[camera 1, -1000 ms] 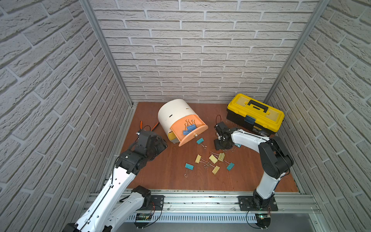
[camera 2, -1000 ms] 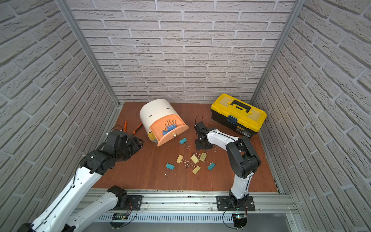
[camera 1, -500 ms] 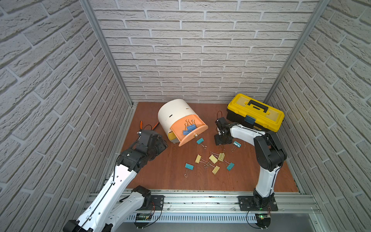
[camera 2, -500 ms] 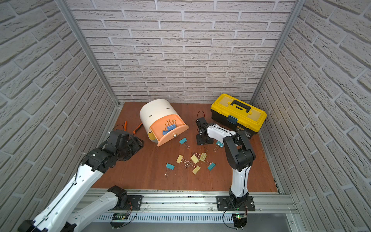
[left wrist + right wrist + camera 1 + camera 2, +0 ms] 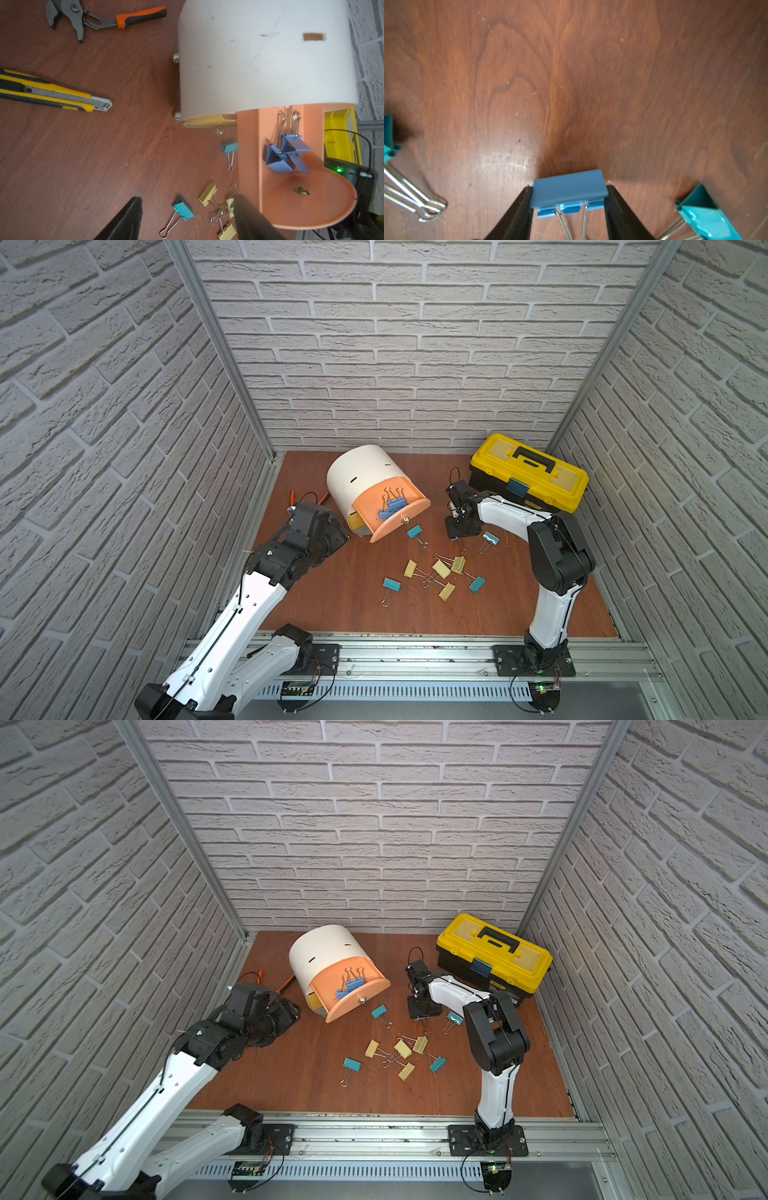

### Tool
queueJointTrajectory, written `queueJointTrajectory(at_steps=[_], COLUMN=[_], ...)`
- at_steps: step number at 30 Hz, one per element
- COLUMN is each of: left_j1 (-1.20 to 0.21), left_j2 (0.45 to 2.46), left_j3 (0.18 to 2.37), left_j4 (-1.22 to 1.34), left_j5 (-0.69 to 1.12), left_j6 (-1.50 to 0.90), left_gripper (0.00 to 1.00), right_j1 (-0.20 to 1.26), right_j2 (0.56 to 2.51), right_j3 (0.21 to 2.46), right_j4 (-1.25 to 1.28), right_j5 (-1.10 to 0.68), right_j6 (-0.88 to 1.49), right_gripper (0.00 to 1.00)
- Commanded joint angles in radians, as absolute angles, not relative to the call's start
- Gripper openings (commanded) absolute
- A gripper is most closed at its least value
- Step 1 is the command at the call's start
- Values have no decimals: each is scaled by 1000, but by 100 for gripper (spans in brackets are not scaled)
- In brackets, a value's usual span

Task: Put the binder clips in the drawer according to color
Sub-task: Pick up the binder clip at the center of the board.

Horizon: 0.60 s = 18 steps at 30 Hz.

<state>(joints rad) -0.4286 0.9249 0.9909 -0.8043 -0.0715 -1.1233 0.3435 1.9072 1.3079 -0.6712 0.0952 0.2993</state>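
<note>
On my right wrist feed, the right gripper [image 5: 570, 194] has its jaws pressed against both ends of a blue binder clip [image 5: 568, 187], low over the wooden table [image 5: 353, 605] between the white cabinet [image 5: 361, 477] and the yellow toolbox [image 5: 528, 472]. The left gripper [image 5: 187, 199] hangs beside the cabinet with its jaws apart and nothing between them. The peach drawer [image 5: 409, 516] stands pulled out, with blue clips [image 5: 390, 506] lying in it. Teal clips [image 5: 391, 584] and pale yellow clips [image 5: 440, 568] lie scattered on the table in front.
</note>
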Motion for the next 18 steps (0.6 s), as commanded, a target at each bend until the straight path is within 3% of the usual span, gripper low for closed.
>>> queueJointTrajectory(at_steps=[1,18], left_j1=[-434,-433], left_j2=[951,1104], left_j3=[1045,1191], left_j4=[-737,-580], left_j5=[-38,113], left_j6=[-1081,-1006], left_gripper=[74,74], right_j1=[336,348], right_j2=[1820,1712], right_j3=[1361,1748], right_j4=[-712,-863], right_j5=[117,75], right_j6=[286,258], right_gripper=[46,43])
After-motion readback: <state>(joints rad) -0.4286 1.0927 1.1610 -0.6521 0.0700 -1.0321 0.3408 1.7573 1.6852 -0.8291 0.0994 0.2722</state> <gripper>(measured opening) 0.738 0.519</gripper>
